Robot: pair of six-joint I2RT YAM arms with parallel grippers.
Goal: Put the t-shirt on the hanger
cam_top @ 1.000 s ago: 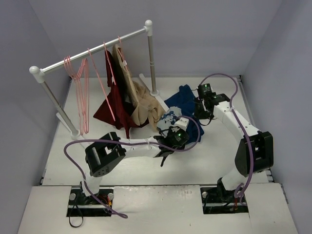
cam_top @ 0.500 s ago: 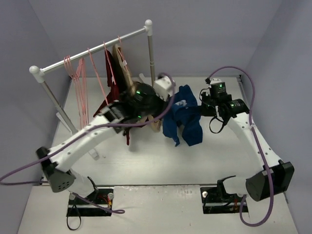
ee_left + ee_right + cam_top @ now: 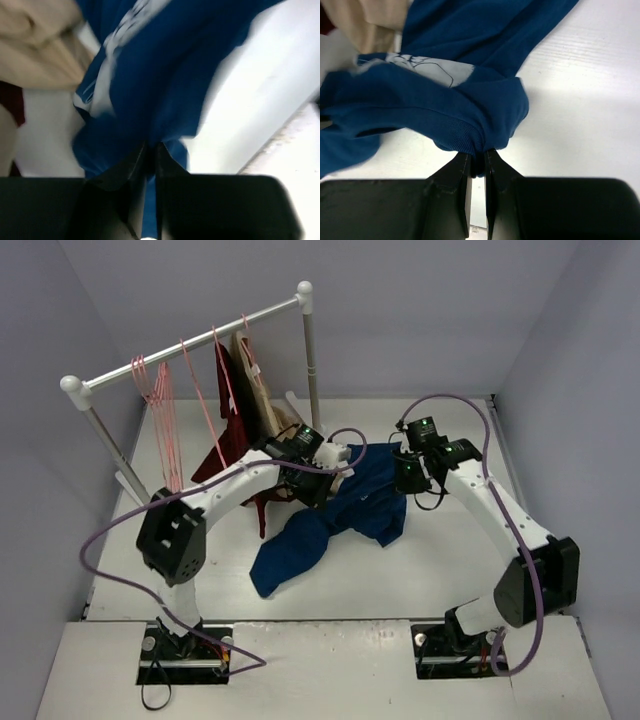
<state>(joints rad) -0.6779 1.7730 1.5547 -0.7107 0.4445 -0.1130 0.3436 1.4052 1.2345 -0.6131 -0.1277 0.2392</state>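
The blue t-shirt [image 3: 350, 495] is stretched between both grippers over the middle of the table, and a long tail trails toward the front left [image 3: 275, 565]. My left gripper [image 3: 322, 483] is shut on one bunched edge of it; in the left wrist view the t-shirt [image 3: 150, 75] runs between the closed fingers of the left gripper [image 3: 151, 145]. My right gripper [image 3: 407, 477] is shut on the other side, and the right wrist view shows the right gripper [image 3: 478, 156] pinching a ribbed fold of the t-shirt [image 3: 445, 110]. Thin pink hangers [image 3: 160, 420] hang on the rail at the far left, apart from both grippers.
A white rail [image 3: 190, 345] on two posts [image 3: 312, 370] crosses the back left. A dark red garment [image 3: 232, 445] and a tan garment [image 3: 262, 400] hang from it, just behind my left wrist. Grey walls close in both sides.
My left arm has swung from the table's middle toward the rack and is shut on the t-shirt. The t-shirt has spread out lower, its tail dropping front left. The right gripper has shifted slightly left.
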